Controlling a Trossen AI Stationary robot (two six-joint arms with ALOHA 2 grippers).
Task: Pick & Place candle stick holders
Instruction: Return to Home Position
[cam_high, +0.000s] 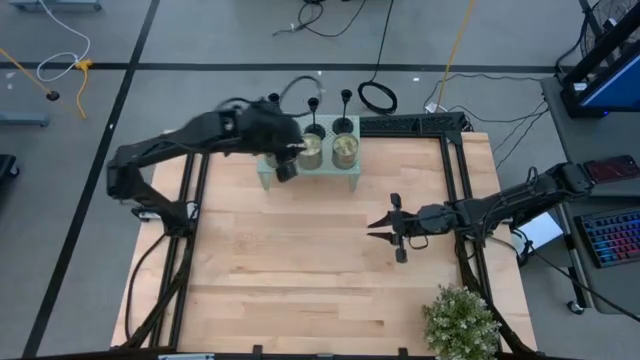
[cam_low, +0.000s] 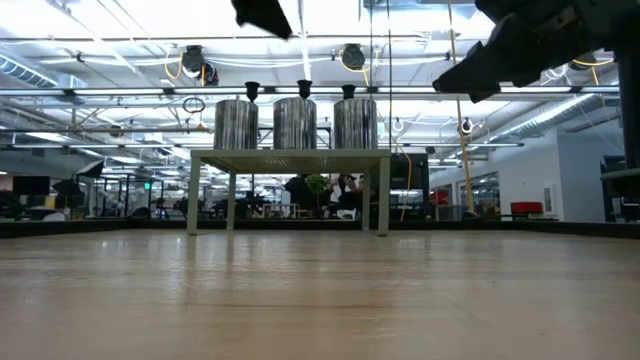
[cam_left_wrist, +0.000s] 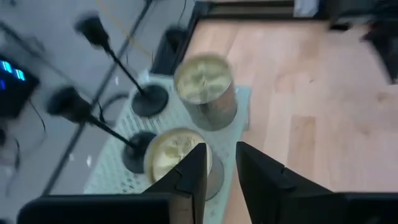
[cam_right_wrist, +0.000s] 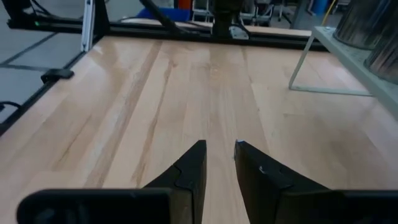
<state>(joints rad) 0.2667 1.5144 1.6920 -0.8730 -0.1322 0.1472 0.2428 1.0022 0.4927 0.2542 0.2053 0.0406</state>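
Three candle stick holders (cam_low: 304, 90) stand upright in a row on the far side of the small pale-green shelf (cam_low: 290, 155), at the table's (cam_high: 300, 290) far edge. Three squat round tins (cam_low: 295, 123) sit in a row just in front of them, one per holder. The high view shows all three holders but only two tins clearly; the left arm covers most of the other tin.

The left arm reaches in from the left. The left gripper (cam_left_wrist: 221, 147) hangs above the shelf's left end, tilted down over a tin, fingers nearly pressed together and holding nothing.

The right arm stretches from the right side toward mid-table. The right gripper (cam_right_wrist: 220, 144) is raised over bare wood, fingers likewise nearly together and empty.

One potted plant (cam_high: 460, 320) sits at the near right corner.
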